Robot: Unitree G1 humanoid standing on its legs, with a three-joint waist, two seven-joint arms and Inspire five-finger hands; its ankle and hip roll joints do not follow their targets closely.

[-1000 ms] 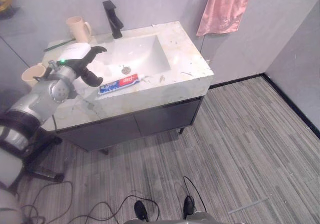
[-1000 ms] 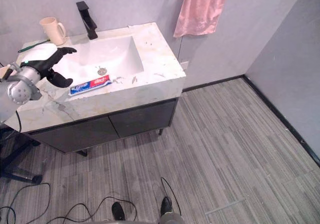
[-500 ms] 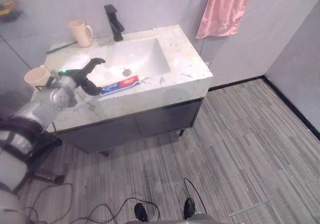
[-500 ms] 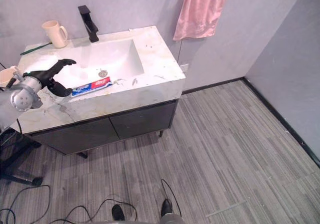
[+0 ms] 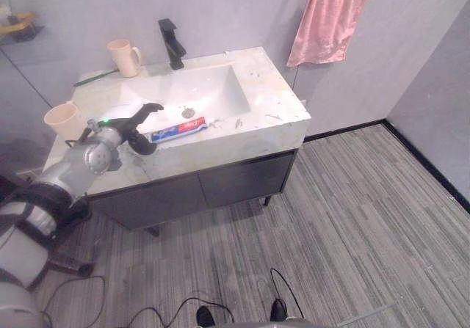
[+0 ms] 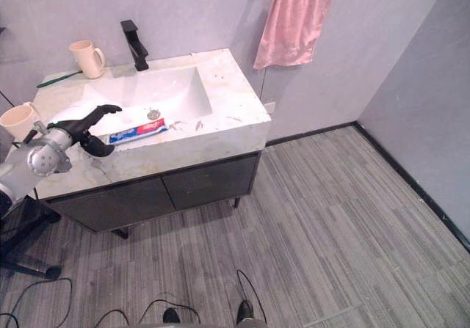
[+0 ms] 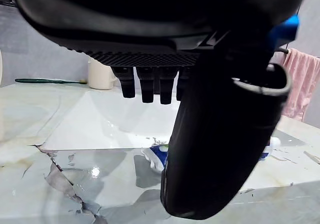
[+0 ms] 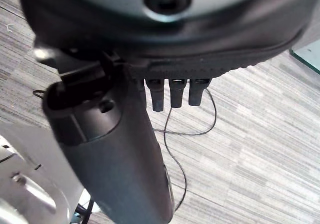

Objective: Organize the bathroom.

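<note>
A blue, white and red toothpaste tube point(image 5: 178, 129) lies flat on the marble counter point(image 5: 242, 126), along the front rim of the white sink basin point(image 5: 192, 91). My left hand point(image 5: 137, 126) hovers open just left of the tube's end, fingers spread above and thumb below, holding nothing. In the left wrist view the thumb point(image 7: 220, 134) stands in front of the tube's end point(image 7: 156, 156), with the fingers point(image 7: 147, 86) straight above it. In the right wrist view my right hand point(image 8: 115, 154) hangs over the floor, open and holding nothing.
A cream mug point(image 5: 125, 56) stands at the counter's back beside a green toothbrush point(image 5: 95, 78) and a black faucet point(image 5: 170, 43). Another mug point(image 5: 62, 120) sits at the left edge. A pink towel point(image 5: 327, 18) hangs on the wall rail. The counter has a crack point(image 7: 55, 171).
The camera has tilted up, bringing the towel rail into sight. My left hand has come down toward the counter's front and closer to the tube's left end. The tube has not moved.
</note>
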